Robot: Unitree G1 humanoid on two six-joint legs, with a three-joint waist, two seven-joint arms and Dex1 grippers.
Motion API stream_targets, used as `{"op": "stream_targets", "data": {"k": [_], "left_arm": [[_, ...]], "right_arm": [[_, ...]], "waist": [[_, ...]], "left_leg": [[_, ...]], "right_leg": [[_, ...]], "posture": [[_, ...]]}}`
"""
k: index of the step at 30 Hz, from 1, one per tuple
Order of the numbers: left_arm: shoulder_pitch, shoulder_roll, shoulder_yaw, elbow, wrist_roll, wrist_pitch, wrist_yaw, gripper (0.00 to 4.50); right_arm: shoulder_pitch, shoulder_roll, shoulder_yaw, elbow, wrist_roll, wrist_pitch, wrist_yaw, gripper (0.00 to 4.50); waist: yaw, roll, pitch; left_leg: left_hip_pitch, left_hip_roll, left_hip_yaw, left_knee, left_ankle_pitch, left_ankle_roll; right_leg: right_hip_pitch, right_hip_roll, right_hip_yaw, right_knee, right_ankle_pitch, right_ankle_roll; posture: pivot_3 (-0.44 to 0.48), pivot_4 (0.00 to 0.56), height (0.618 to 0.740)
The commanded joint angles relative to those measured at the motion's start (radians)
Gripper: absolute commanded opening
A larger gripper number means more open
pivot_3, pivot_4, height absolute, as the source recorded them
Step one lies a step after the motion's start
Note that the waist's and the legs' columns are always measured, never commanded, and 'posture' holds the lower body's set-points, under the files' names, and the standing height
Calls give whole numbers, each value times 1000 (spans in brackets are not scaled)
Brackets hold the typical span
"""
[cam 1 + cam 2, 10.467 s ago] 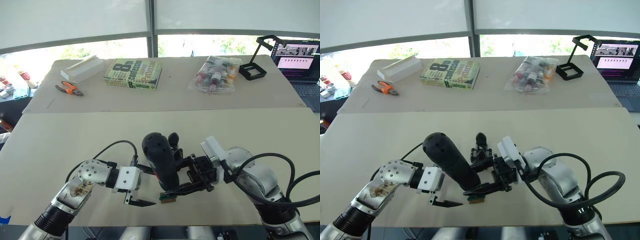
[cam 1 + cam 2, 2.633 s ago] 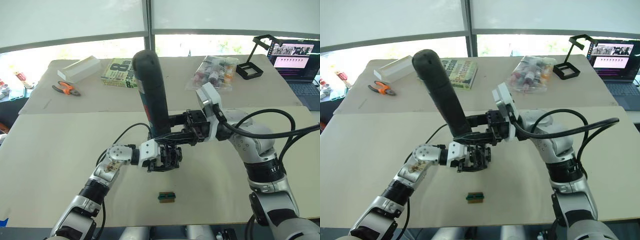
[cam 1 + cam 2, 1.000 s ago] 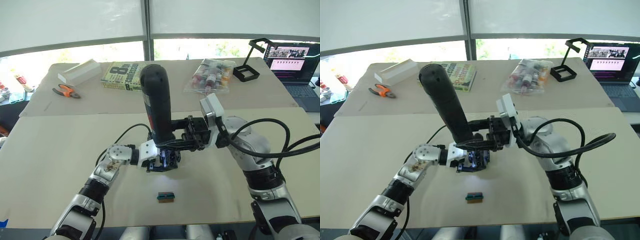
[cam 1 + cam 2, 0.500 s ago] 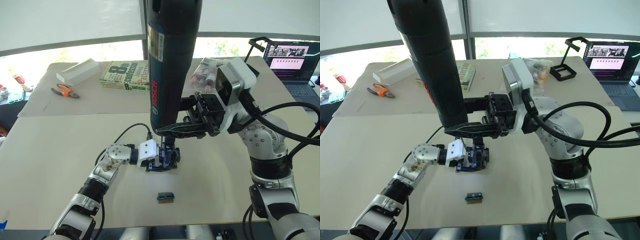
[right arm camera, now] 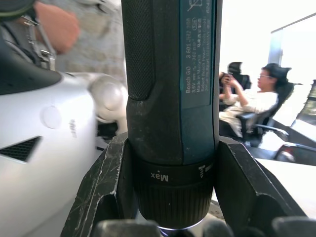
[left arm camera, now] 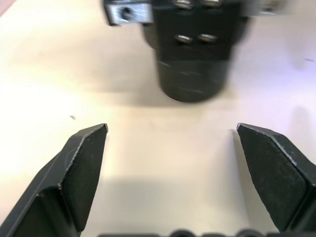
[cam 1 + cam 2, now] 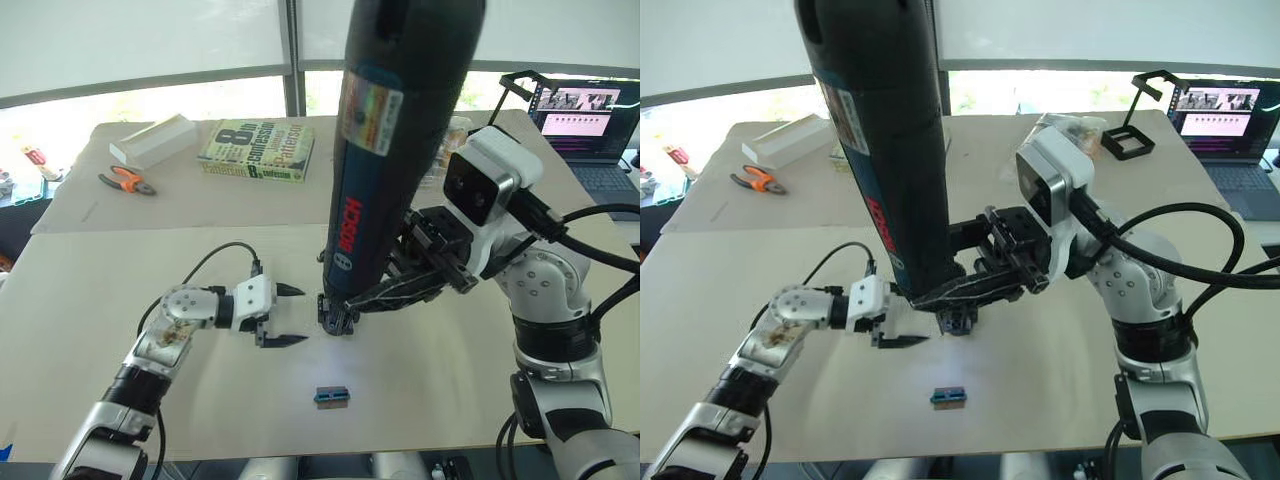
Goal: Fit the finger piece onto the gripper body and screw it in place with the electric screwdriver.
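Observation:
My right gripper (image 7: 365,296) is shut on the electric screwdriver (image 7: 395,130), a thick dark cylinder standing nearly upright and leaning right at its top. Its lower end points down at the gripper body (image 7: 336,318), a small black block on the table. In the right wrist view the electric screwdriver (image 5: 170,98) sits clamped between both fingers. My left gripper (image 7: 285,316) is open just left of the gripper body, not touching it. The left wrist view shows the gripper body (image 6: 192,54) ahead of the spread fingertips (image 6: 84,168). The finger piece is hidden.
A small blue-and-brown block (image 7: 331,396) lies on the near table. On the far table are a book (image 7: 258,150), orange pliers (image 7: 125,181), a white box (image 7: 152,140), a bag of bottles (image 7: 1070,125), a black stand (image 7: 520,100) and a laptop (image 7: 590,120).
My left gripper has drawn back to the left, open. The screwdriver has tilted so its top leans right, with its tip staying over the gripper body.

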Motion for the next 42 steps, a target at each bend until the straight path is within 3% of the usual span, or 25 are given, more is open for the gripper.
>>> {"op": "stream_targets", "data": {"k": [1,8,20,42], "left_arm": [[90,85,40,-222,-92,74,-49,4500],[220,172,4,-374,-80,58,-87,4500],[199,54,-126,-276,68,-53,-2,4500],[203,45,-130,-298,47,-28,8,4500]], "right_arm": [[-22,-3,-3,-20,45,23,47,1879],[70,18,64,-40,-60,-42,89,1879],[317,67,175,-47,-298,-282,102,1879],[382,81,208,-30,-368,-362,101,1879]], "waist": [[0,0,0],[7,2,1],[13,2,2],[15,1,2]], "left_leg": [[-1,0,0,0,0,0],[-1,1,1,0,0,0],[2,1,8,0,0,0],[3,1,9,0,0,0]], "right_leg": [[-1,0,0,0,0,0],[-2,0,0,-1,0,0],[-2,0,1,-1,1,-1],[-1,0,2,-1,1,-1]], "posture": [[0,150,740],[0,150,740],[0,150,740],[0,150,740]]}}
